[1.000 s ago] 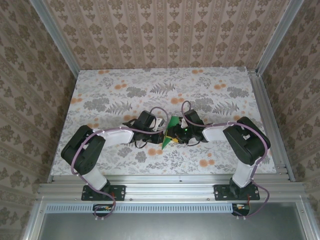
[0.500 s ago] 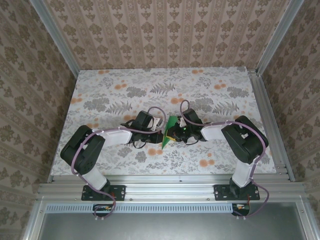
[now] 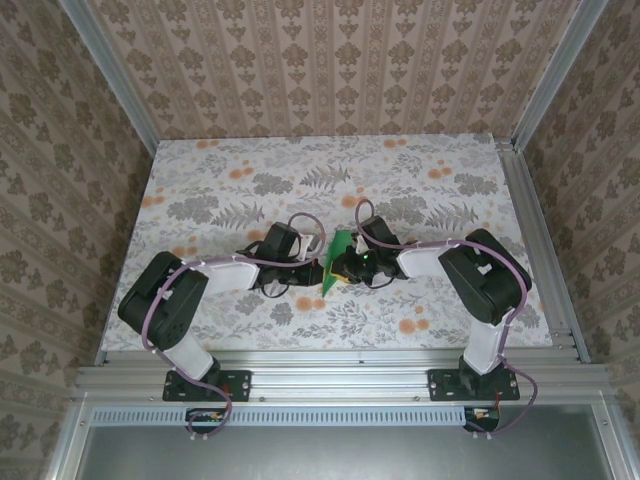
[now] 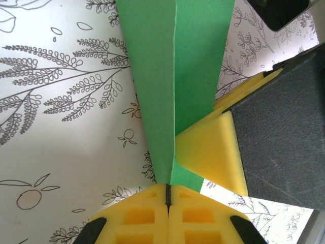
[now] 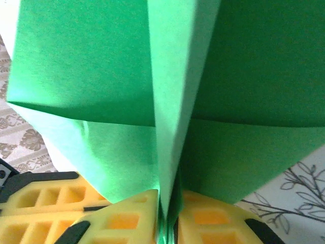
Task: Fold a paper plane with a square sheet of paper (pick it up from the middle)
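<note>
The green sheet of paper (image 3: 338, 250) is folded along a centre crease and held on edge just above the floral table, between the two arms. My left gripper (image 3: 322, 266) is shut on it from the left. In the left wrist view the yellow jaws (image 4: 167, 187) pinch the narrow lower end of the paper (image 4: 157, 86). My right gripper (image 3: 347, 268) is shut on it from the right. The right wrist view has the crease and its layers (image 5: 172, 127) clamped between the right gripper's (image 5: 169, 206) yellow pads. The two grippers' fingers nearly touch.
The floral-patterned table (image 3: 250, 170) lies open behind and to both sides of the arms. Wallpapered walls and aluminium rails (image 3: 535, 250) bound it. The right gripper's yellow finger (image 4: 213, 147) sits close beside the left jaws.
The right gripper has closed onto the folded paper. Both wrists have shifted slightly left and away from the bases, with the paper still between them. The left gripper stayed shut.
</note>
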You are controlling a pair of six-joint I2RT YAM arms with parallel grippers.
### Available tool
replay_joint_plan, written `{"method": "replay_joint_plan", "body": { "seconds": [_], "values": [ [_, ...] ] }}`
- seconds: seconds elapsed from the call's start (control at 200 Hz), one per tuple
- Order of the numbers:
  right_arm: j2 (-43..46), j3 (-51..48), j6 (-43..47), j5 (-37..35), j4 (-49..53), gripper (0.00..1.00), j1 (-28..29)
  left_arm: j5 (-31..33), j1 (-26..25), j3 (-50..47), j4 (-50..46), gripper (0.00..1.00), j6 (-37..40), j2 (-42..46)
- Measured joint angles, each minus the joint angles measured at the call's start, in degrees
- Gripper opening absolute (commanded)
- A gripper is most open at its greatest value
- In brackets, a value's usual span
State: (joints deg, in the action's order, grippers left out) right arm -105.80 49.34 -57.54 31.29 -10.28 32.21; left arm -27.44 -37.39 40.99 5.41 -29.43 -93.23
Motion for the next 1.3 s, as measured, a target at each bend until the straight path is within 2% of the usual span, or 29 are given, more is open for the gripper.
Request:
{"method": "replay_joint_plan", "body": {
  "seconds": [0.31, 0.51, 0.62, 0.81, 0.975, 1.165, 1.3],
  "values": [
    [-1.3, 1.7, 0.5, 0.0, 0.9, 0.21, 0.5, -1.2, 0.6, -0.9, 2.0, 0.02, -1.3, 0.1],
    [-2.0, 3.2, 1.7, -0.2, 2.7, 0.11, 0.7, -1.4, 0.8, -1.4, 2.9, 0.03, -2.1, 0.1],
    [-1.9, 4.4, 3.6, -1.0, 5.5, 0.07, 0.8, -1.3, 1.1, -1.7, 3.3, 0.14, -2.5, 0.1],
    [-0.5, 9.2, 10.8, -6.6, 17.4, 0.04, 1.0, -1.3, 2.1, -2.3, 3.2, 0.29, -3.0, 1.1],
    [0.9, 15.1, 18.7, -13.0, 30.5, 0.04, 1.3, -1.3, 3.2, -2.5, 1.6, 0.38, -3.1, 5.5],
    [0.8, 20.1, 25.2, -19.7, 42.7, 0.06, 3.1, -1.6, 5.3, -3.0, -2.6, 0.42, -2.4, 11.5],
    [-1.2, 22.6, 27.4, -22.4, 47.1, 0.08, 4.4, -1.9, 7.3, -4.2, -5.2, 0.42, -1.8, 14.0]
  ]
}}
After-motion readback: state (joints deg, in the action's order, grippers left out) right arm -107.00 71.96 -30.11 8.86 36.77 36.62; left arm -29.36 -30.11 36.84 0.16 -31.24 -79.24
